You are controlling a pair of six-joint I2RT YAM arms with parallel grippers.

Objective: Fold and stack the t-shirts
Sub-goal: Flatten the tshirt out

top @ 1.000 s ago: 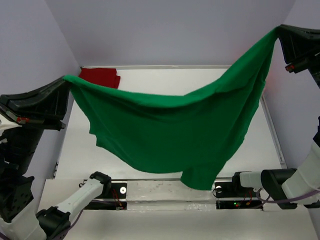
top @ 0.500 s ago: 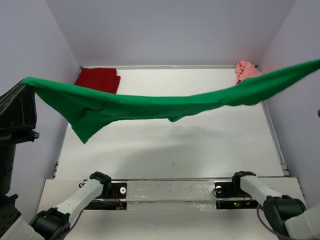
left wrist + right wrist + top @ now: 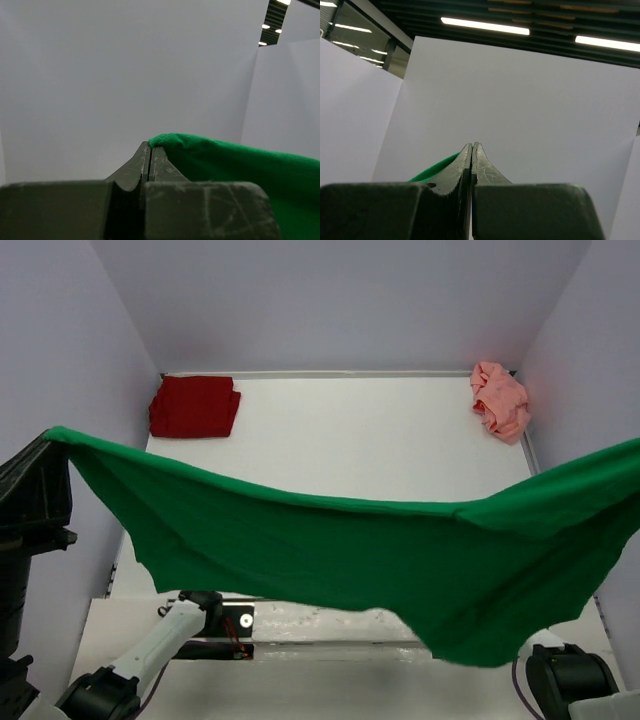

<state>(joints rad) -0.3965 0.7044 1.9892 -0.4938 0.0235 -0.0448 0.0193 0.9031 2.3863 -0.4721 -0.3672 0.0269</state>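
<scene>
Left hand and right hand each pinch an end of the green t-shirt, stretching it above the tabletop, probably to lay it flat for folding.

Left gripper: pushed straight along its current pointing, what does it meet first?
Beyond the green t-shirt pinched at its tips, the left gripper faces only the plain pale wall; nothing else shows in line. Distance to it is unclear.
</scene>
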